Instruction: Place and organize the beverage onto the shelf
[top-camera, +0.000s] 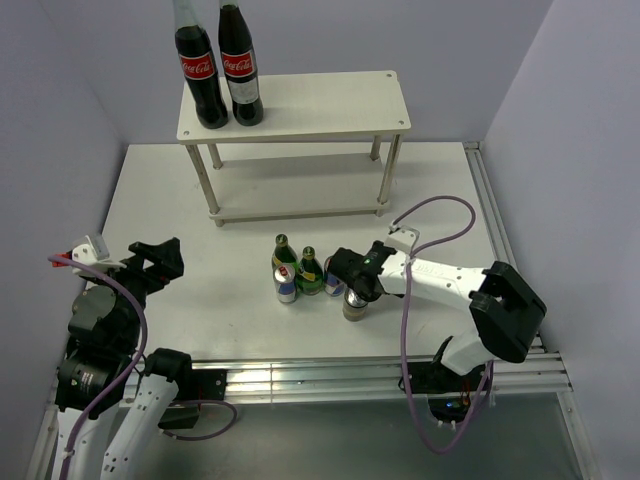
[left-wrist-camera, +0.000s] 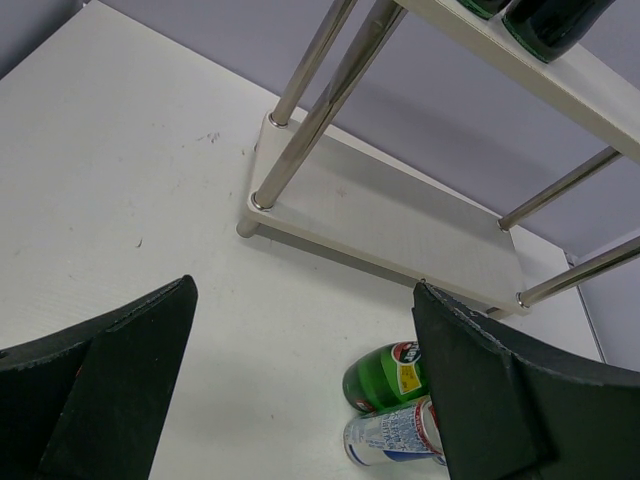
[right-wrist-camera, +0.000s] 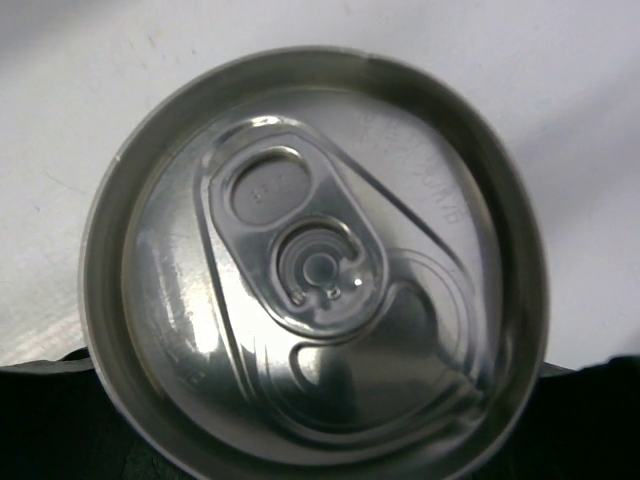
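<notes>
Right arm reaches low across the table (top-camera: 160, 200), and the right fingers (top-camera: 352, 272) are clamped on a can (right-wrist-camera: 310, 270). The wrist camera looks straight down on its silver lid and pull tab, with the black fingers pressed in at both lower sides of the rim. The can stands upright at the right end of a small cluster of drinks out on the table, in front of the shelf (top-camera: 300, 105) and apart from it. Whether its base rests on the table or hangs just off it, I cannot tell. To its left, two green bottles (top-camera: 309, 268) stand close together. A blue-and-silver can (top-camera: 287, 291) sits just in front of the left bottle. A second blue can (top-camera: 332, 286) is tucked between the bottles and the gripped can, partly hidden by the arm. Up on the shelf's top board, at its left end, two cola bottles (top-camera: 240, 65) stand side by side. Over on the left side of the table, the left fingers (left-wrist-camera: 110, 390) are spread wide with nothing between them. They hover above the table and point toward the shelf's lower board, with one green bottle and the blue-and-silver can showing by the right-hand finger.
</notes>
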